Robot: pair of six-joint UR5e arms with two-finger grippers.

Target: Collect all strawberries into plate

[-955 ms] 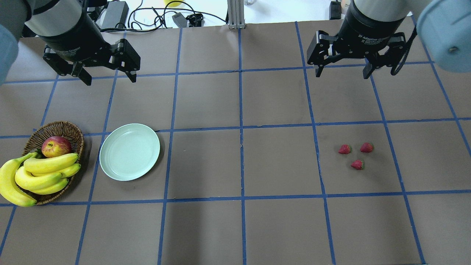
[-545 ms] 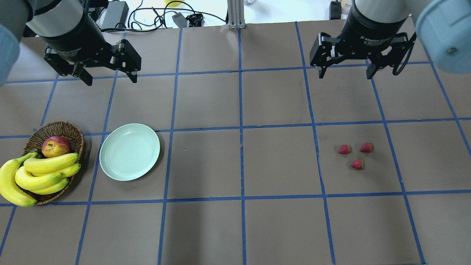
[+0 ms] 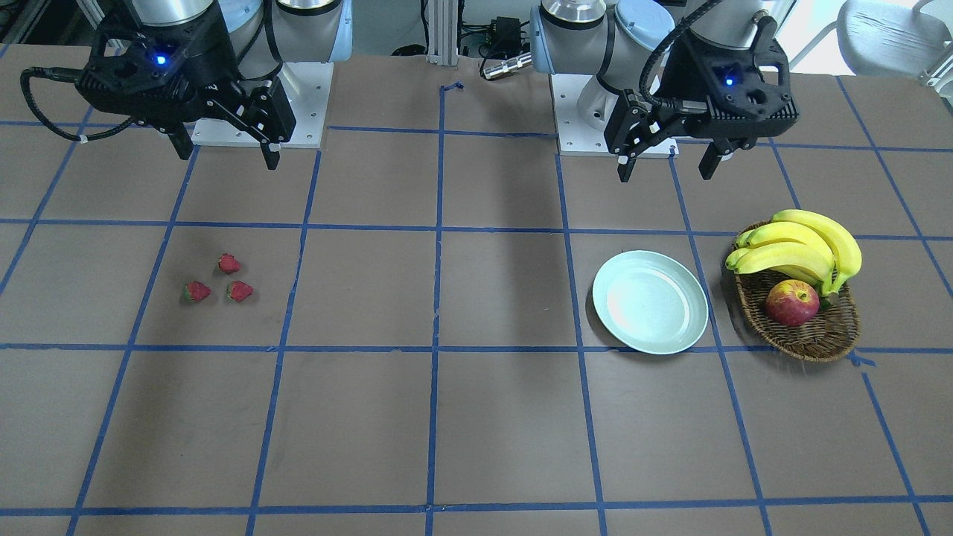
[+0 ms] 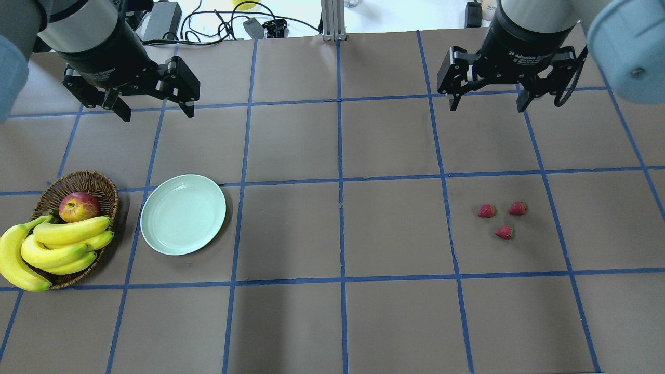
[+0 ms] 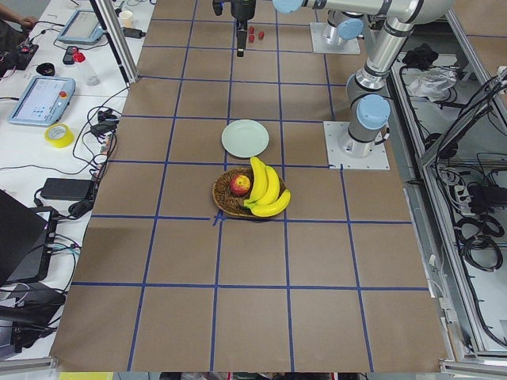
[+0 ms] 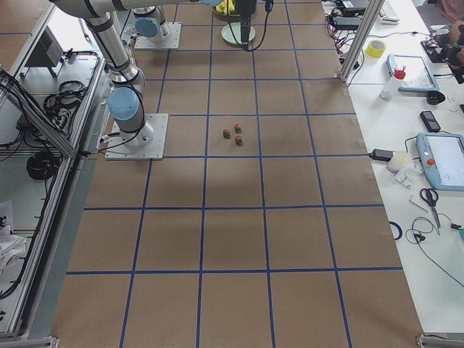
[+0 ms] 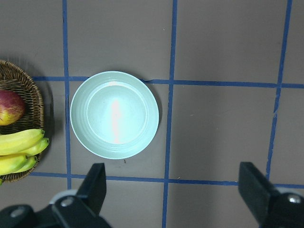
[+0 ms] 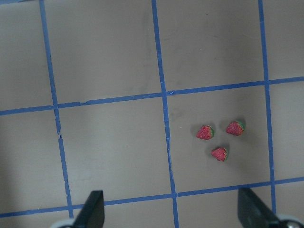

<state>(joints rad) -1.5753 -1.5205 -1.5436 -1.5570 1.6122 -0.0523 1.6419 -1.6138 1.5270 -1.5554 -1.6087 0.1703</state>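
Note:
Three small red strawberries [image 4: 487, 210] [image 4: 518, 208] [image 4: 504, 232] lie close together on the brown table, on my right side. They also show in the front view [image 3: 228, 263] and the right wrist view [image 8: 219, 154]. The pale mint-green plate [image 4: 183, 214] sits empty on my left side and shows in the left wrist view [image 7: 114, 114]. My left gripper [image 4: 157, 113] is open and empty, high above the table behind the plate. My right gripper [image 4: 486, 107] is open and empty, high behind the strawberries.
A brown wicker basket [image 4: 78, 182] with bananas [image 4: 62, 244] and a red-yellow apple [image 4: 79, 206] stands just left of the plate. Cables and power bricks [image 4: 161, 21] lie past the table's far edge. Blue tape lines grid the table.
Both grippers have shifted only slightly. The strawberries, plate and basket have not moved.

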